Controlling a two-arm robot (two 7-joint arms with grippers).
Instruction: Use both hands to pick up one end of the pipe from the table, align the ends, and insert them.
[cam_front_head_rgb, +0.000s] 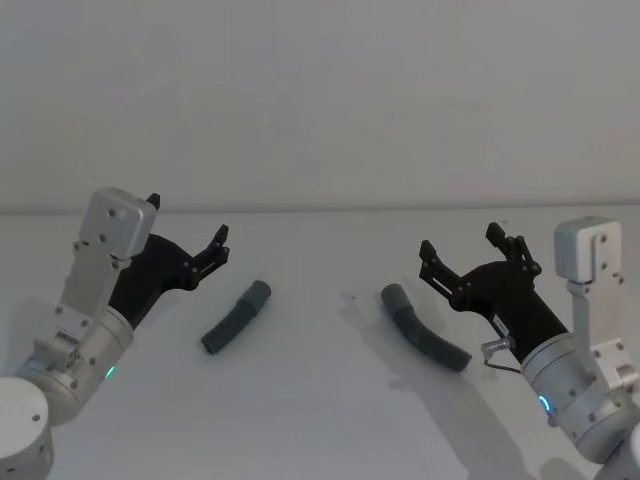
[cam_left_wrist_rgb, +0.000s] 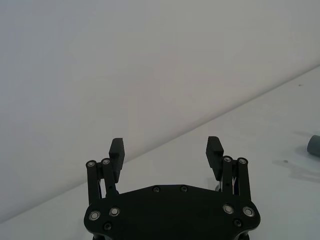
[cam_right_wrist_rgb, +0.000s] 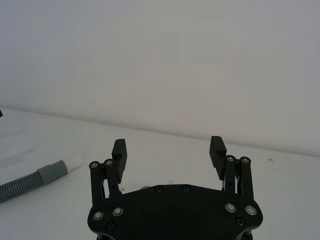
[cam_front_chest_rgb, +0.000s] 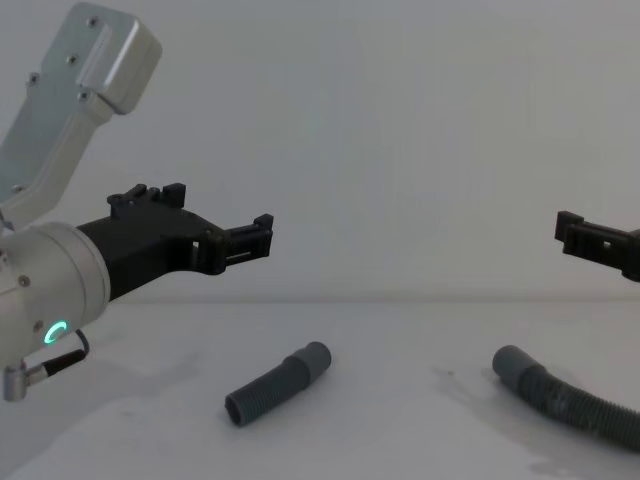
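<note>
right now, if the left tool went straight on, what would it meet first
Probably nothing before the back wall: the left tool points above the table, and the short pipe piece lies lower, off its line.

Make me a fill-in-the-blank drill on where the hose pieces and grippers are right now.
1. The short straight piece and the longer curved piece both lie on the white ____.
2. Of the two, the short straight piece lies on the robot's ____ side.
3. The left gripper and the right gripper both have their fingers ____ and hold nothing.

Missing words: table; left; open.
</note>
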